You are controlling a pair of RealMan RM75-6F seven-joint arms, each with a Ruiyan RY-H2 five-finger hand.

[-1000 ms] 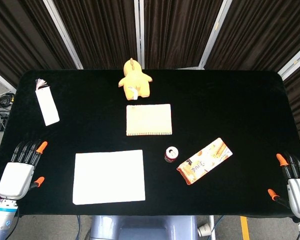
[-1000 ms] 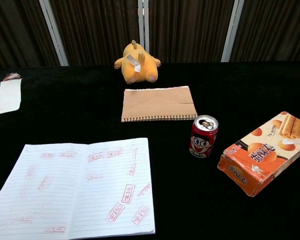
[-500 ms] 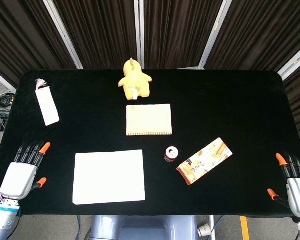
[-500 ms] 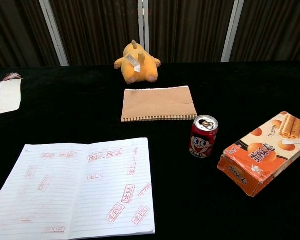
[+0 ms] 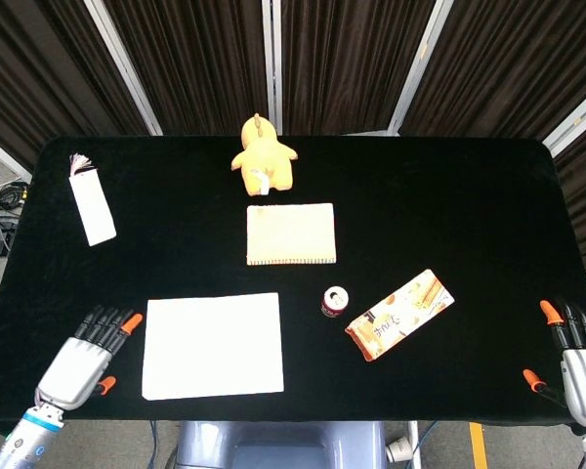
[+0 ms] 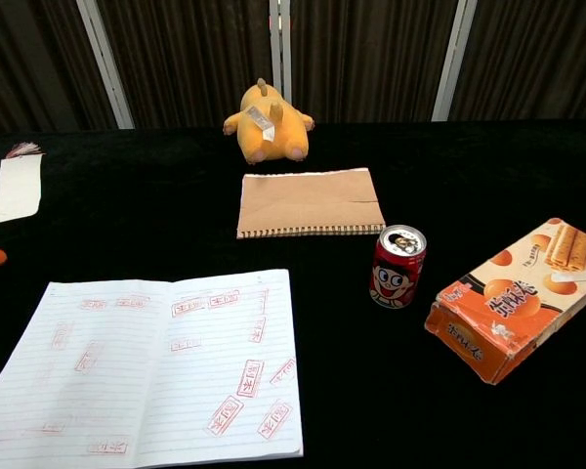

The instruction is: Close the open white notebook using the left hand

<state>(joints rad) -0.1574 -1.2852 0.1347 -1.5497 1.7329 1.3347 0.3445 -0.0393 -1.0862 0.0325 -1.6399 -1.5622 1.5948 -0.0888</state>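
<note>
White lined notebook (image 5: 212, 346) lies open and flat at my table's six o'clock edge. I see my left hand (image 5: 83, 360) just beside its nine o'clock side, fingers spread, holding nothing (right hand (image 5: 578, 366) likewise empty, at four o'clock).

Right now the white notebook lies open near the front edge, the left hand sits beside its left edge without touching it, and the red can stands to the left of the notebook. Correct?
Not quite. The red can stands to the right of the open white notebook, between it and the orange snack box, as the head view shows. The left hand is beside the notebook's left edge, not touching it.
</note>
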